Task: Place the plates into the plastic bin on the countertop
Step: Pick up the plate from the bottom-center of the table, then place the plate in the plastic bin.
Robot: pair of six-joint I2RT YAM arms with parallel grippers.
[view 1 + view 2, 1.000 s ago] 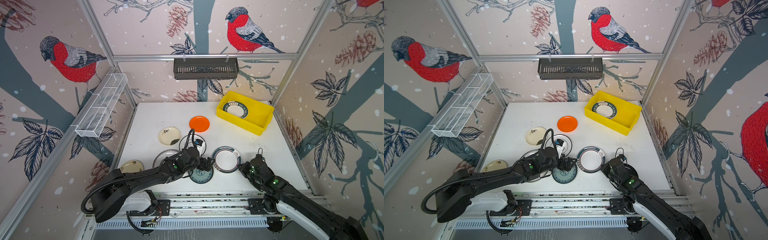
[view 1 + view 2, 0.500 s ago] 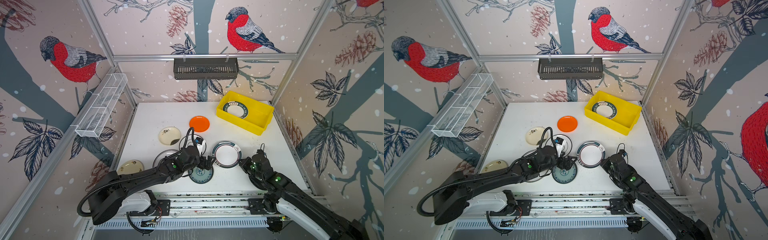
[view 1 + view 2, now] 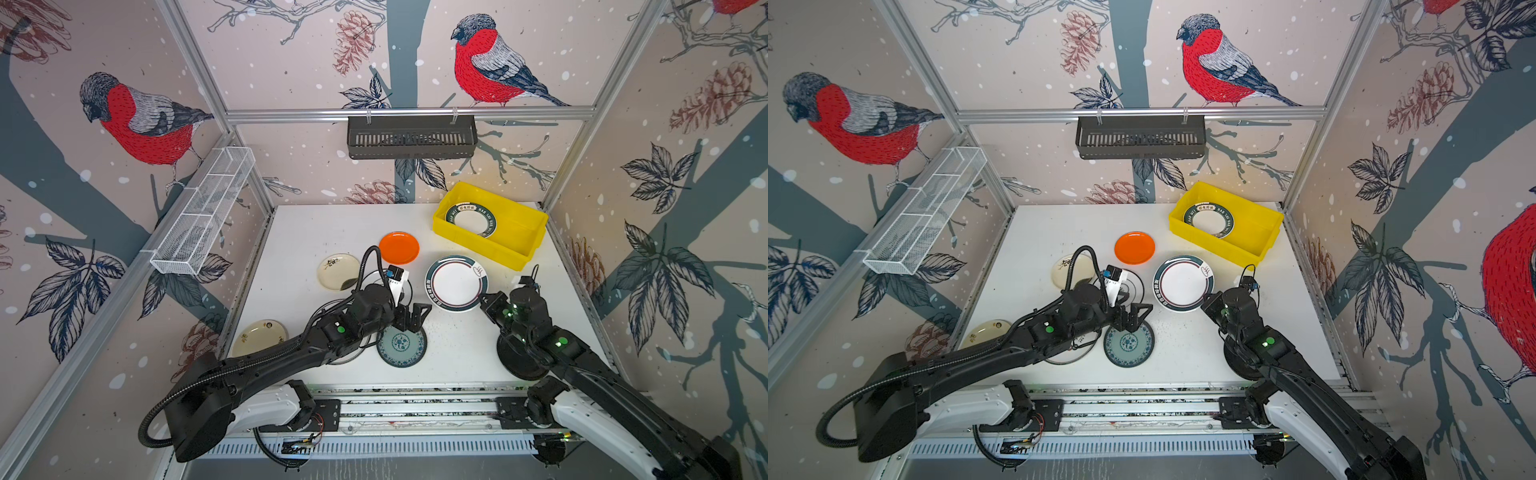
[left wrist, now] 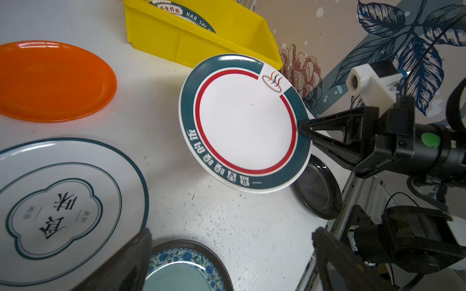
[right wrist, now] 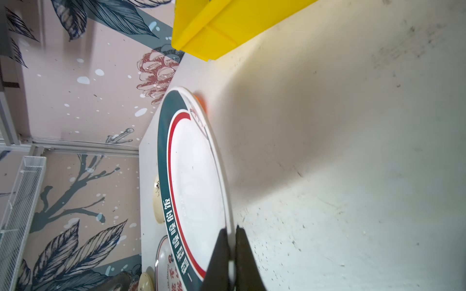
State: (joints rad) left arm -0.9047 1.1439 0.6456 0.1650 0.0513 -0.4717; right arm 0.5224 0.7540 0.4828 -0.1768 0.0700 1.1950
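The right gripper (image 3: pixel 483 297) is pinching the rim of the green-edged plate (image 3: pixel 456 283) near the yellow bin (image 3: pixel 478 246). It is probably feeling stiff and slippery. The left gripper (image 3: pixel 412 318) is hanging open.

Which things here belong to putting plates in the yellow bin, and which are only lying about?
Job: yellow bin, plate inside, dark-rimmed plate shut in the right gripper, orange plate, teal-patterned plate by the open left gripper, cream plate, second cream plate, black plate, white plate with characters.
Not part of it: black slatted basket, white wire-mesh basket.
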